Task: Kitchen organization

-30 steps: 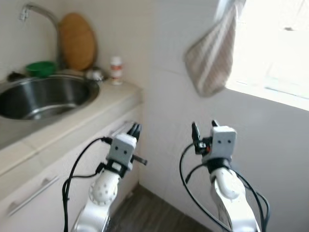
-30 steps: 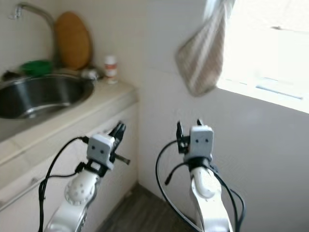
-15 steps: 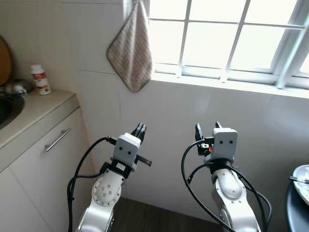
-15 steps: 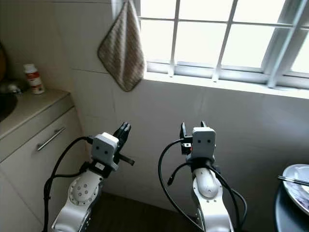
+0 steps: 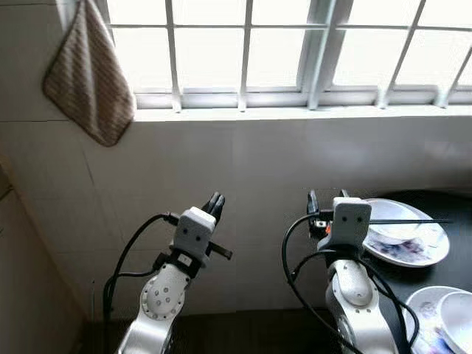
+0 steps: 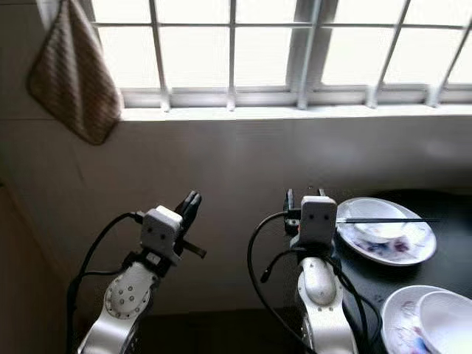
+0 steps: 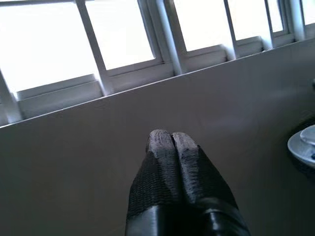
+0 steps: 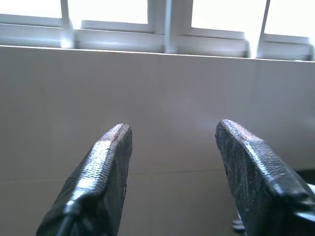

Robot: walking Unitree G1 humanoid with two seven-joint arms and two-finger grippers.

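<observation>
Below white-framed window (image 5: 243,51), both arms raised toward pale tiled wall (image 5: 243,162). Left gripper (image 7: 172,140): fingers pressed together, empty. Right gripper (image 8: 172,135): fingers wide apart, empty. On dark round table (image 5: 453,258), far edge: white plate (image 5: 407,243) w/ bowl, black chopsticks (image 5: 405,220) across. Striped cloth (image 5: 88,81) hangs at left.

A striped towel (image 5: 87,81) hangs at the left of a barred window (image 5: 280,48), above a white tiled wall (image 5: 251,169).

No lettering, label or number can be read anywhere — nothing legible at all.
</observation>
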